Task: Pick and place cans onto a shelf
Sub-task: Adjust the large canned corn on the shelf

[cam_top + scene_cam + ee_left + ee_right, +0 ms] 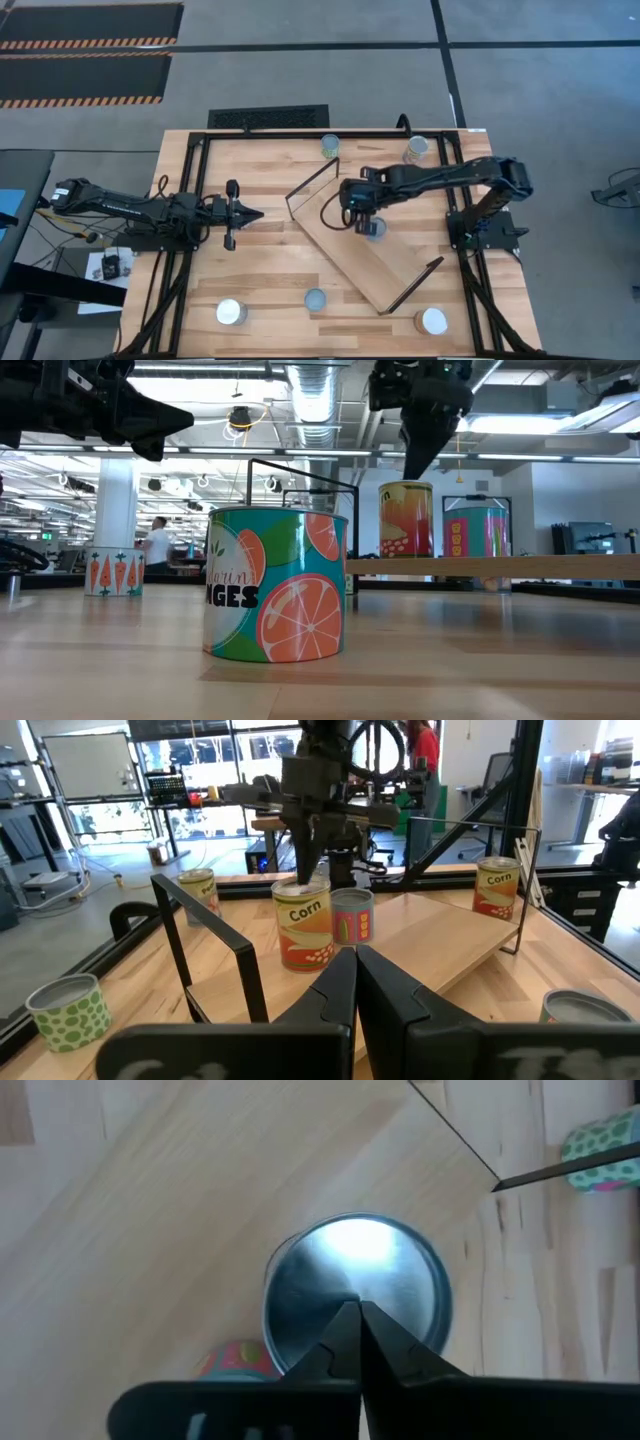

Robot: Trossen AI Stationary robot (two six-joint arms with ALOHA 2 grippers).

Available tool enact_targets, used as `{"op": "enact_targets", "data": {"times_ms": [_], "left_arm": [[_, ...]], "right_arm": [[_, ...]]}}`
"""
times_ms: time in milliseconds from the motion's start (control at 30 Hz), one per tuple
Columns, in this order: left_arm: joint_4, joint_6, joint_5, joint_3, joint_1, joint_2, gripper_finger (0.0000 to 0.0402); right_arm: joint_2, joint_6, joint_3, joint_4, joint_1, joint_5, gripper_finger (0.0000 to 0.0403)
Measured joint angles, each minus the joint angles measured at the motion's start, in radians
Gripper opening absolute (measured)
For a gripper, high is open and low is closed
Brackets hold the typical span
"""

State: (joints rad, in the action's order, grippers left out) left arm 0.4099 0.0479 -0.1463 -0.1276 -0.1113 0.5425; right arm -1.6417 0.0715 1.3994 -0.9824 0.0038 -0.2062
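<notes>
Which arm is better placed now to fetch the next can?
Left, probably. The left hand hangs free near the can at the table's front; the right hand is above the corn can on the shelf.

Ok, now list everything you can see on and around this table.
Cans: seven in all. A corn can stands on the shelf, a pink one beside it. Two are at one long table edge, three at the opposite edge.
Shelf: one, pale wood with black wire ends, lying diagonally.
Table: one, slatted wood.
People: two, one in white and one in red, in the room beyond.
Left pincer: shut, waiting.
Right pincer: shut, above the corn can.
</notes>
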Motion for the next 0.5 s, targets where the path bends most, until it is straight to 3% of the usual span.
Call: {"op": "enact_targets", "data": {"times_ms": [500], "left_arm": [[0.0, -0.004, 0.0, 0.0, 0.0, 0.0, 0.0]], "right_arm": [[0.001, 0.006, 0.001, -0.081, 0.003, 0.055, 0.0016]]}}
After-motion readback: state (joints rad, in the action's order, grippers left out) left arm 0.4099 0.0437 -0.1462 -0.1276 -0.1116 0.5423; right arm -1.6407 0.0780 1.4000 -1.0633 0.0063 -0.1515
